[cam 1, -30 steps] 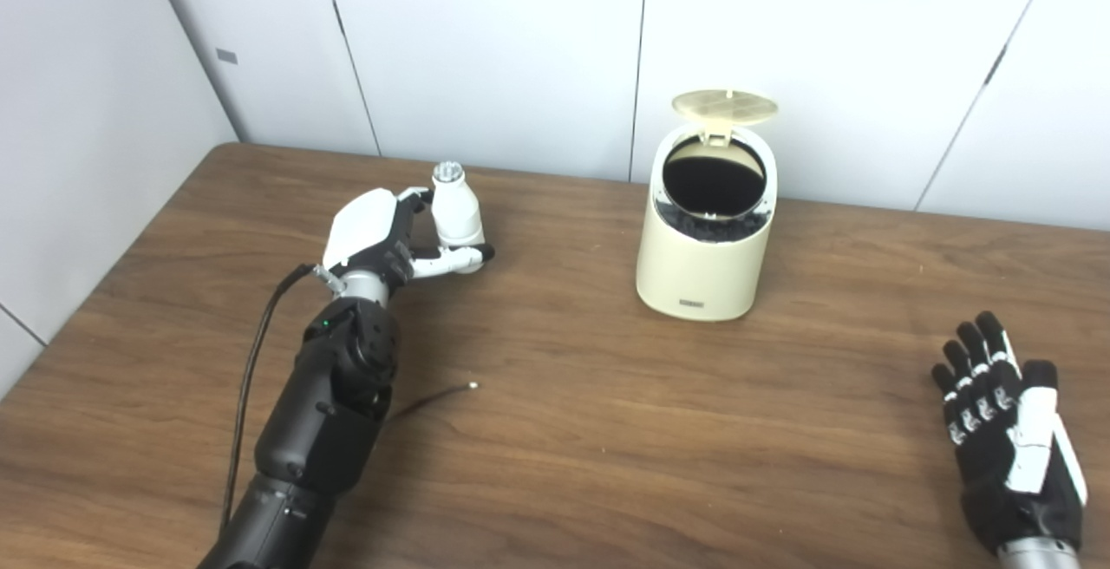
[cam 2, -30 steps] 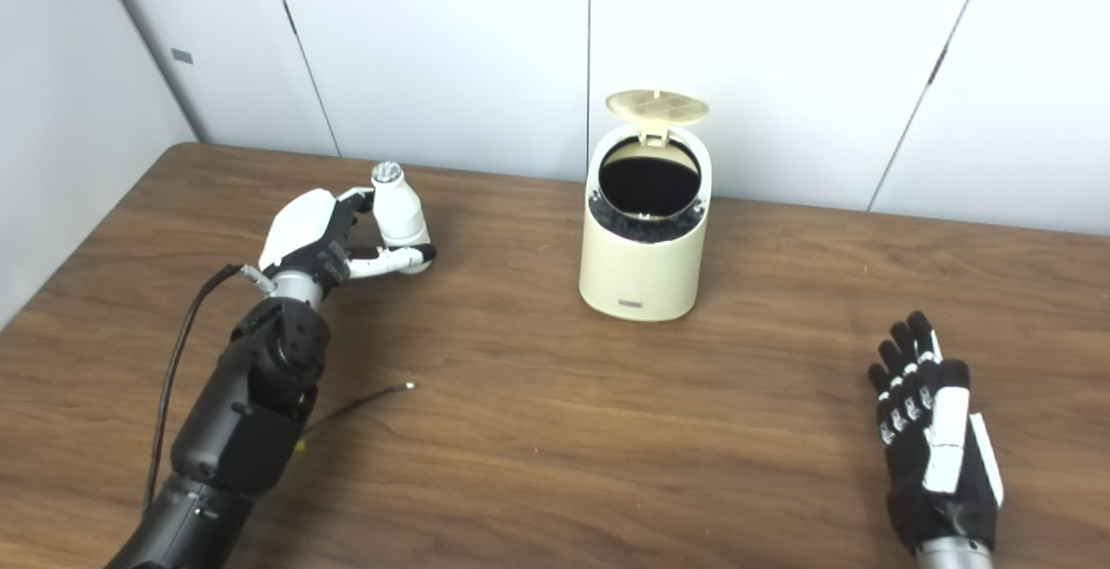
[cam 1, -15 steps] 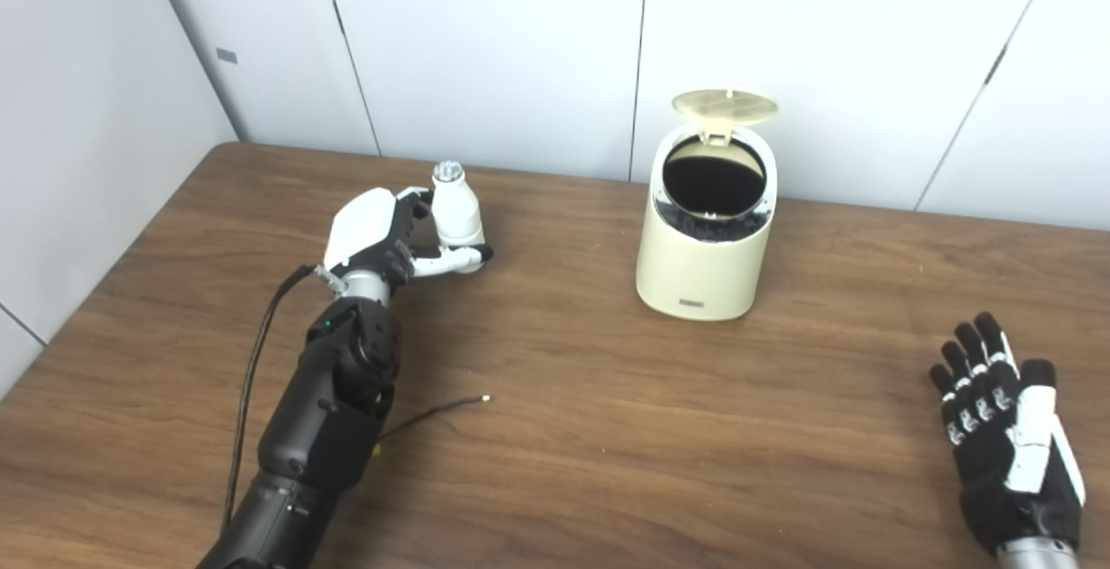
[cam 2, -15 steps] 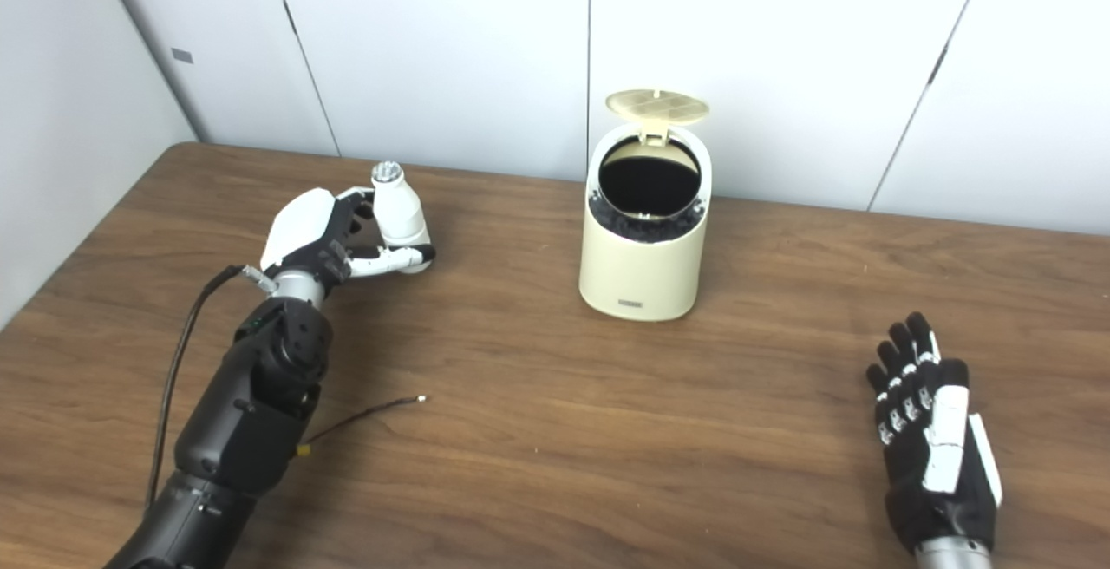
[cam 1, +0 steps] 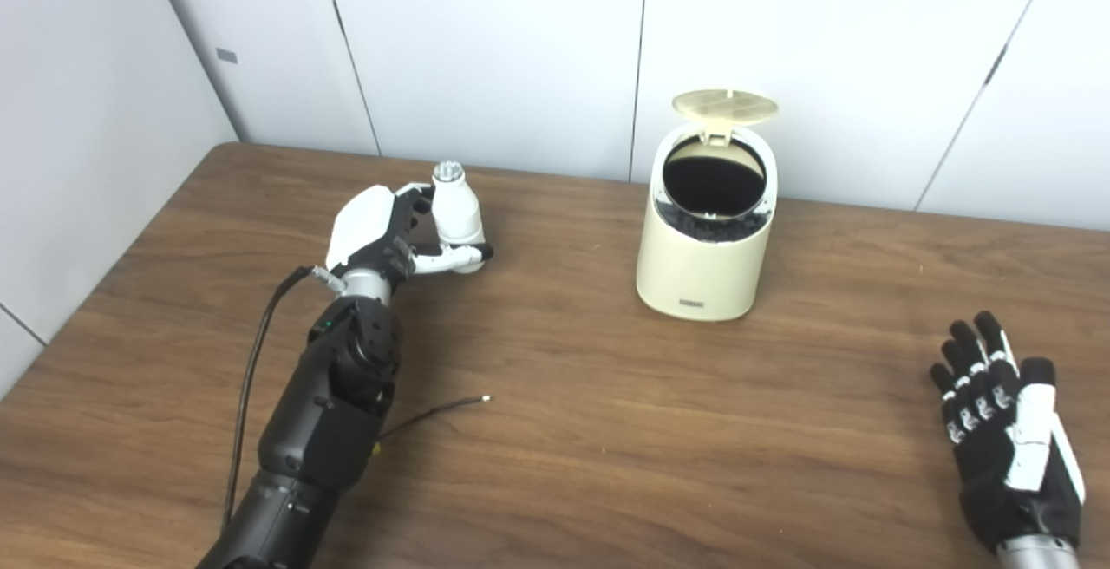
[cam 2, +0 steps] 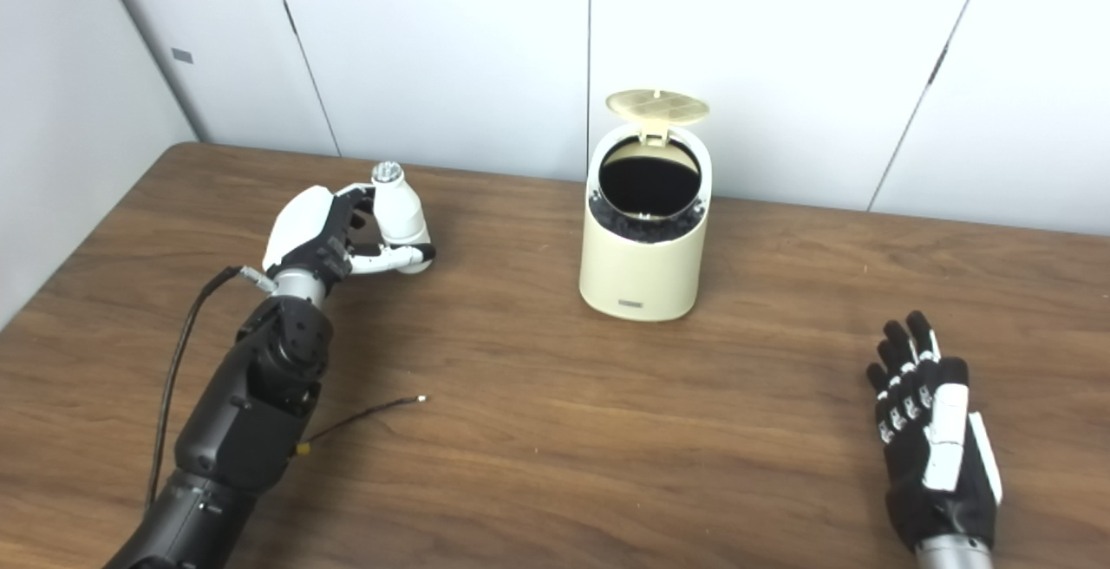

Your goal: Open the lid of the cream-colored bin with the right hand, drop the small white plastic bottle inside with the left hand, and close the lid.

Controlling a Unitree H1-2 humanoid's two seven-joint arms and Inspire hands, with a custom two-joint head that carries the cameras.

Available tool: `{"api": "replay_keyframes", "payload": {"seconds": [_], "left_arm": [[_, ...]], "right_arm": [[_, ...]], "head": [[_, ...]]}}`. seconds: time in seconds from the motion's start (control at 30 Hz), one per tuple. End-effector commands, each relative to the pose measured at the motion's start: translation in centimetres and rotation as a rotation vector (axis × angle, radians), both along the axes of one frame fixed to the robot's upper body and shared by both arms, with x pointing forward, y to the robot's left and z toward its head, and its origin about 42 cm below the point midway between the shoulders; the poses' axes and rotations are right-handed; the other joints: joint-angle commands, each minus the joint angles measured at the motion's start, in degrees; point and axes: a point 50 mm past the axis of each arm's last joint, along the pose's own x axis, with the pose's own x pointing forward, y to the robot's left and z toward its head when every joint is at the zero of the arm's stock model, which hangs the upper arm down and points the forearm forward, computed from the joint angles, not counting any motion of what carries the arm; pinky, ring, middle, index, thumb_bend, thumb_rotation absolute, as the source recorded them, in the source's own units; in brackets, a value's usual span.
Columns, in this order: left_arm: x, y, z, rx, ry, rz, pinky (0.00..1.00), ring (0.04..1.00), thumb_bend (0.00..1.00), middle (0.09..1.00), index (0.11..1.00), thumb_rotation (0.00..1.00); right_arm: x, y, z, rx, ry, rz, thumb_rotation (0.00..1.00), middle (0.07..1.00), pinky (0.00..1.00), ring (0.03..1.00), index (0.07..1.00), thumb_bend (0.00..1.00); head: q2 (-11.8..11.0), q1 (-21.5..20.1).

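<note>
Left eye view shows the robot's left hand (cam 1: 381,235) wrapped around the small white plastic bottle with a clear cap (cam 1: 454,209), which stands upright toward the far left part of the brown wooden tabletop (cam 1: 607,430). Whether the bottle's base is touching the wood or just above it cannot be told. The rounded cream-colored plastic bin (cam 1: 704,244) sits near the far edge at the middle, well apart from the bottle, its round lid (cam 1: 724,107) tipped up and back on its hinge so the dark opening is exposed. The right hand (cam 1: 1006,430) hovers empty near the front right corner, fingers spread, far from the bin.

The risks lie in the carry. The hold appears to be on the bottle's lower body, so a tilt on lifting could let it slip out. The bin's mouth is fairly narrow and the bin looks light: a low approach could knock its wall and shift or topple it, or bump the raised lid shut. A thin black loose wire (cam 1: 434,410) trailing beside the left forearm could snag.
</note>
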Motion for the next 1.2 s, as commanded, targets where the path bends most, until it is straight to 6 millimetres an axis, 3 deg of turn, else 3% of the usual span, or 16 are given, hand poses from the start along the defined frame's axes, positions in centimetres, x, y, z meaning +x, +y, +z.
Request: {"api": "replay_keyframes", "payload": {"seconds": [0.0,0.8,0.93,0.97,1.0,1.03,1.07,1.17], "left_arm": [[1.29,-0.02,2.99,0.023,-0.110,-0.013,0.65,0.760,0.89,0.792,0.820,0.42],[1.38,-0.13,3.43,-0.013,-0.132,-0.026,0.65,0.753,0.86,0.782,0.800,0.33],[1.36,-0.01,3.27,-0.076,-0.236,-0.041,0.48,0.586,0.86,0.685,0.713,0.05],[1.34,0.02,3.17,-0.093,-0.270,-0.038,0.46,0.558,0.85,0.651,0.680,0.02],[1.32,0.05,3.07,-0.105,-0.299,-0.033,0.45,0.498,0.68,0.590,0.635,0.01],[1.31,0.05,2.99,-0.116,-0.323,-0.024,0.44,0.457,0.57,0.533,0.573,0.00],[1.31,0.04,2.95,-0.125,-0.344,-0.014,0.40,0.451,0.53,0.507,0.537,0.00],[1.36,-0.04,2.96,-0.127,-0.381,-0.002,0.41,0.455,0.48,0.493,0.462,0.00]], "right_arm": [[0.50,-0.07,1.18,-0.009,-0.052,0.016,1.00,0.982,1.00,1.000,1.000,0.63],[0.65,-0.21,1.05,-0.011,-0.043,0.009,1.00,0.954,1.00,1.000,1.000,0.61],[0.57,-0.30,0.94,-0.019,-0.038,0.007,1.00,0.949,0.99,1.000,1.000,0.62],[0.55,-0.34,0.91,-0.015,-0.036,0.007,1.00,0.948,0.99,1.000,1.000,0.62],[0.55,-0.36,0.89,-0.012,-0.035,0.006,1.00,0.948,0.99,1.000,1.000,0.62],[0.54,-0.39,0.88,-0.010,-0.035,0.005,1.00,0.945,0.99,1.000,1.000,0.62],[0.53,-0.41,0.89,-0.007,-0.036,0.006,1.00,0.944,0.99,1.000,1.000,0.62],[0.53,-0.47,0.92,0.006,-0.038,0.016,1.00,0.949,1.00,1.000,1.000,0.61]], "head": [[0.2,0.1],[0.9,0.0],[1.0,0.0],[1.1,0.0],[1.1,0.0],[1.2,0.1],[1.3,0.2],[1.3,0.4]]}}
